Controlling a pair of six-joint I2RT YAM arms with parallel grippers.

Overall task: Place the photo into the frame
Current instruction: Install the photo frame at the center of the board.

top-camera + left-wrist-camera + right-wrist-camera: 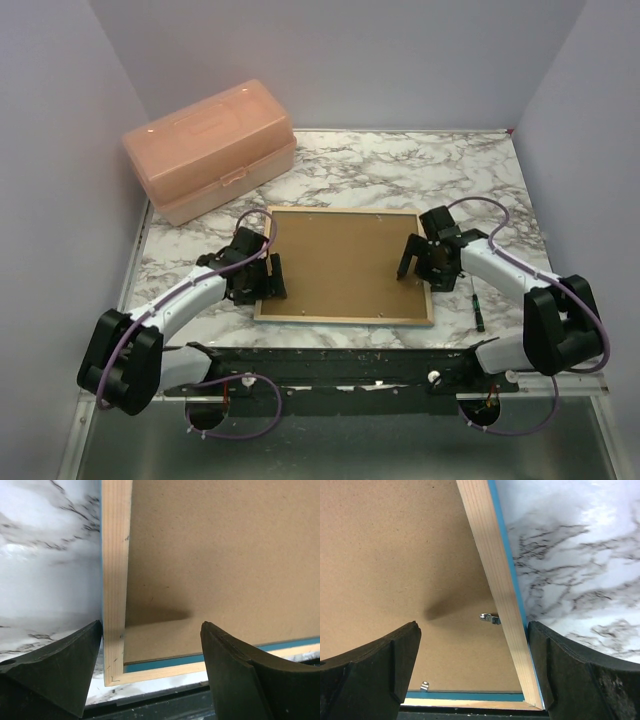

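Observation:
The frame (266, 280) lies wood face up in the middle of the marble table, with the brown backing board (340, 262) set inside it. The photo is hidden. My left gripper (272, 277) is open at the frame's left rail (114, 580), its fingers straddling the rail near the front left corner. My right gripper (412, 262) is open at the right rail (495, 585), one finger over the board and one just outside the rail. Blue edging (165, 661) shows inside the front rail. Small metal tabs (491, 618) stick out over the board.
A translucent orange plastic box (210, 148) stands at the back left. A small dark screwdriver (478, 312) lies on the table right of the frame. White walls close in the sides and back. A black rail (350, 365) runs along the front edge.

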